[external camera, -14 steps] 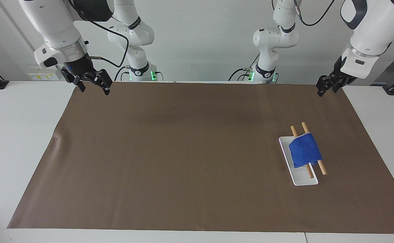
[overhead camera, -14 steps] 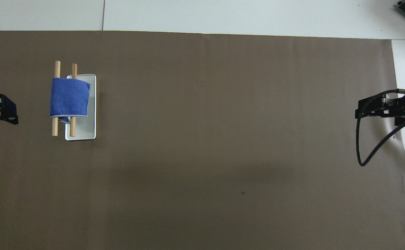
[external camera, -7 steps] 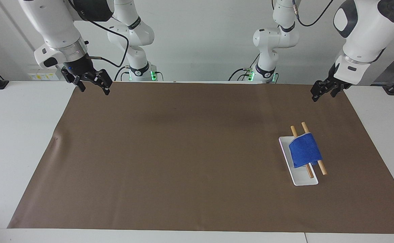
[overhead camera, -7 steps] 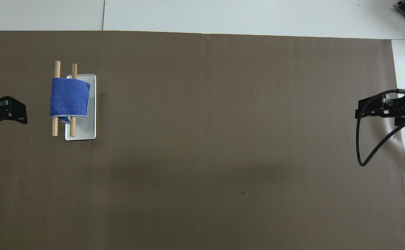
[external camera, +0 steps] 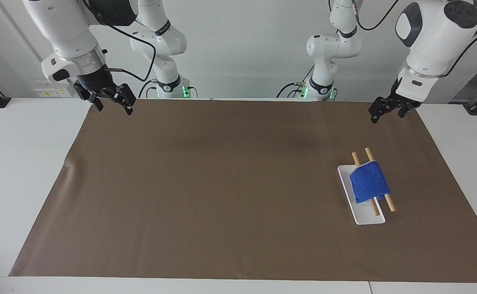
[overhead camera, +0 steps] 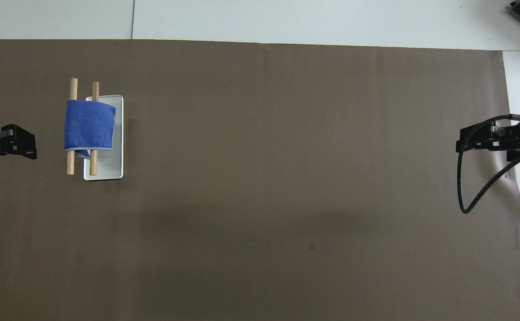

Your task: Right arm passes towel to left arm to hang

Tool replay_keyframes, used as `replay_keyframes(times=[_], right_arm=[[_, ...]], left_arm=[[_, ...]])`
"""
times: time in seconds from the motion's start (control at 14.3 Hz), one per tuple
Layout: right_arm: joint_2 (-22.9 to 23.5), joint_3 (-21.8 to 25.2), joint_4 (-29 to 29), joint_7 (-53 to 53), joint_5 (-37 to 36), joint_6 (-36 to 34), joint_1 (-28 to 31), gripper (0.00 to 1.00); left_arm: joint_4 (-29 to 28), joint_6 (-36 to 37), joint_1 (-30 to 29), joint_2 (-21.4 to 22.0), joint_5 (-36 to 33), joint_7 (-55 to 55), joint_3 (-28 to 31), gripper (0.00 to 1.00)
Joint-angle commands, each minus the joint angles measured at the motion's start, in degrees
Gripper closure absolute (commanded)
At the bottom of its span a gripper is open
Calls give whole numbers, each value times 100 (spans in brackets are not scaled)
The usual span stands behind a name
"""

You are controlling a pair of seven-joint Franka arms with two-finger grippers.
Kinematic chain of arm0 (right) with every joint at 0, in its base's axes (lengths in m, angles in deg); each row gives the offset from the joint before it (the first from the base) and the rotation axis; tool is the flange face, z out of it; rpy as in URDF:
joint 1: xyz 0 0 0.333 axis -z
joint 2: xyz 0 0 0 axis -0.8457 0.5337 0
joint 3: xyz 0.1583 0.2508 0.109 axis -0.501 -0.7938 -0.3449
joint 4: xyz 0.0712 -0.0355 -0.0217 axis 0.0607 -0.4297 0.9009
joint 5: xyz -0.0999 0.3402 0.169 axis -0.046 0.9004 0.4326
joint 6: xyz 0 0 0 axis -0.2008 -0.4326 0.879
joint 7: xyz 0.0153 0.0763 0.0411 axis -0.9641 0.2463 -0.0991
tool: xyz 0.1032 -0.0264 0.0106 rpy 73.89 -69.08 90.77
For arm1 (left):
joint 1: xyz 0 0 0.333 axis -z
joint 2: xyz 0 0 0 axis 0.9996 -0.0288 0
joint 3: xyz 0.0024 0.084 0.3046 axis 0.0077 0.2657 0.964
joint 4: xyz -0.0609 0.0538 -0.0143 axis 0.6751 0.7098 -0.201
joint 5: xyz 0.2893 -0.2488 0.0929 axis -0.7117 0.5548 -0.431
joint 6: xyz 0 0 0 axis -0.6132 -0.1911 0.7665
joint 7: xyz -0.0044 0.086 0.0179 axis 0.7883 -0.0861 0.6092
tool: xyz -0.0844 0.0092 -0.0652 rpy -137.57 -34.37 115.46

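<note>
The towel (external camera: 369, 182) is seen draped over two dowels (external camera: 390, 202), long axis along them, below the open left claw (external camera: 387, 111); the open right claw (external camera: 110, 101) is parked well apart.

The towel (external camera: 369, 181) is a small royal-blue terry cloth with a thin pale grey stitched edge showing along its borders. It hangs draped over two parallel wooden rods (external camera: 389, 203), covering their middle stretch while both rod ends stick out on either side. The cloth lies smooth on top and folds down over the sides, one corner drooping below. The rods stand over a white rectangular base (external camera: 365, 218) on the brown mat (external camera: 222, 183), toward the left arm's end of the table. Nothing is touching it.
</note>
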Motion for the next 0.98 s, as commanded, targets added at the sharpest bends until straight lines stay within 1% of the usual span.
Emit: replay_keyframes(times=[0.0,0.28,0.7,0.91], right_arm=[[-127,2,-124,157,-26,116,60,0],[-127,10,-54,174,-79,125,61,0],[-127,10,-71,157,-141,125,61,0],[-136,2,-71,166,-316,125,60,0]], left_arm=[[-143,-188,34,164,80,-87,19,0],[-99,-170,43,181,160,-79,19,0],[-72,-346,43,181,160,-26,-25,0],[-81,-329,34,190,160,-78,-25,0]])
